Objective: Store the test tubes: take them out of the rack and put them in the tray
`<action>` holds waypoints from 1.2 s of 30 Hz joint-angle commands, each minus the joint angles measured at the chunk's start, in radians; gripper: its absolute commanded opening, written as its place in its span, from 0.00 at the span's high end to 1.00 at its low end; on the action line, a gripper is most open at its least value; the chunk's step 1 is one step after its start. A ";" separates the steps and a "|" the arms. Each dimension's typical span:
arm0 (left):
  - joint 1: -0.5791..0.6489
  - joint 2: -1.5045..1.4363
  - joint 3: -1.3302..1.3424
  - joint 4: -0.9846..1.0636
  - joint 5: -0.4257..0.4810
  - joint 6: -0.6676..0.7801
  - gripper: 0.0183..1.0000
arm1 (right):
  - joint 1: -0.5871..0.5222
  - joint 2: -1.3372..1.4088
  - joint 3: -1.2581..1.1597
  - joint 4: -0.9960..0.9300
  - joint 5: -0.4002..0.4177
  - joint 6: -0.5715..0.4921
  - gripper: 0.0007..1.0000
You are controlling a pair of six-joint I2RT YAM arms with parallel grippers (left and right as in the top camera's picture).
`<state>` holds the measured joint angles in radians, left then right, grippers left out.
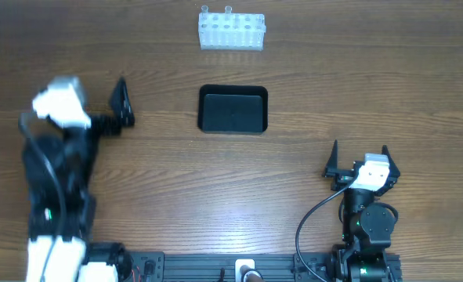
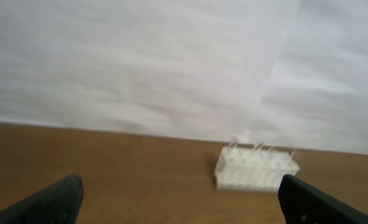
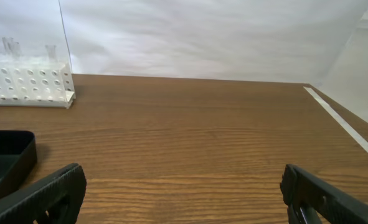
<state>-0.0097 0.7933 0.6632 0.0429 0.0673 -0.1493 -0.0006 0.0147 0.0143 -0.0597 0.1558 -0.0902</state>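
A white test tube rack (image 1: 231,33) stands at the far middle of the wooden table, with clear test tubes (image 1: 206,11) poking up from its back row. The empty black tray (image 1: 233,110) lies just in front of it. My left gripper (image 1: 123,102) hovers to the left of the tray, open and holding nothing. In the left wrist view the rack (image 2: 255,169) lies ahead, beyond the left gripper (image 2: 184,208). My right gripper (image 1: 360,153) stands open and empty near the right arm's base. Past the right gripper (image 3: 184,199) are the rack (image 3: 27,86), its tubes (image 3: 9,45) and a corner of the tray (image 3: 6,155).
Bare wooden table (image 1: 372,70) surrounds the rack and tray. A white wall (image 3: 221,37) rises behind the far edge. A pale tape strip (image 3: 345,127) runs along the table's right side.
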 commanded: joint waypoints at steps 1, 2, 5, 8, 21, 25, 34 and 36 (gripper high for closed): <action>-0.016 0.284 0.183 -0.004 0.088 0.008 0.00 | -0.005 -0.010 -0.009 0.000 -0.002 -0.004 0.01; -0.029 0.343 0.221 -0.004 0.084 0.008 0.00 | -0.005 -0.010 -0.009 0.000 -0.002 -0.004 0.01; -0.075 0.503 0.323 -0.005 0.053 0.010 0.00 | -0.005 -0.010 -0.009 0.000 -0.002 -0.004 0.01; -0.133 0.654 0.431 -0.007 -0.011 0.012 0.00 | -0.005 -0.010 -0.009 0.000 -0.002 -0.004 0.01; -0.264 1.186 0.895 -0.063 -0.152 0.015 0.00 | -0.005 -0.010 -0.009 0.000 -0.002 -0.004 0.01; -0.266 1.290 0.978 -0.062 -0.152 0.016 0.00 | -0.005 -0.010 -0.009 0.000 -0.002 -0.004 0.01; -0.270 1.446 1.110 -0.069 -0.151 0.038 0.00 | -0.005 -0.010 -0.009 0.000 -0.002 -0.004 0.01; -0.275 1.465 1.130 -0.077 -0.152 0.039 0.00 | -0.005 -0.010 -0.009 0.000 -0.002 -0.004 0.01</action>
<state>-0.2760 2.2204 1.7432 -0.0307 -0.0723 -0.1337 -0.0006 0.0139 0.0143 -0.0597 0.1558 -0.0902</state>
